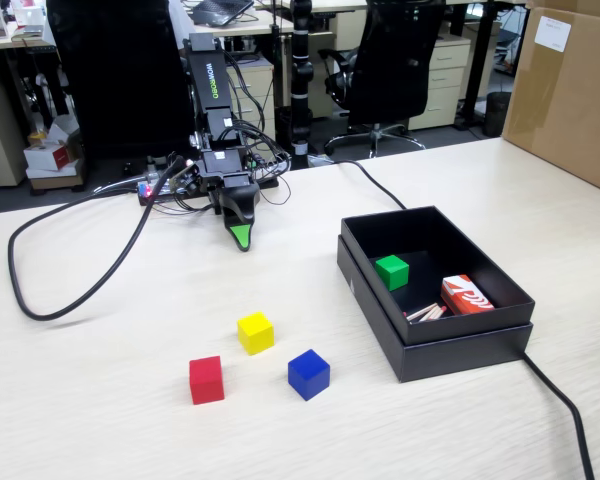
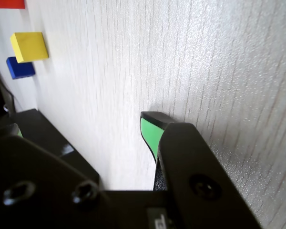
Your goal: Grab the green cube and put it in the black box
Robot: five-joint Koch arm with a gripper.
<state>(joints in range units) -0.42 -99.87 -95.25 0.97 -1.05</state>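
Note:
The green cube (image 1: pixel 391 271) rests on the floor of the black box (image 1: pixel 450 345), near its left inner wall, on the right of the table in the fixed view. My gripper (image 1: pixel 241 238) is well to the left and behind the box, at the arm's base, with its green tip pointing down just above the tabletop. In the wrist view the gripper (image 2: pixel 83 130) is open, with bare table between its green-padded fingers (image 2: pixel 150 133) and nothing held. A dark edge of the black box (image 2: pixel 43 131) shows at the lower left of that view.
Yellow (image 1: pixel 255 332), red (image 1: pixel 207 379) and blue (image 1: pixel 308 374) cubes sit in front of the gripper. A red-and-white packet (image 1: pixel 467 295) also lies in the box. A black cable (image 1: pixel 560 400) runs past the box. A brown carton (image 1: pixel 570 90) stands at the back right.

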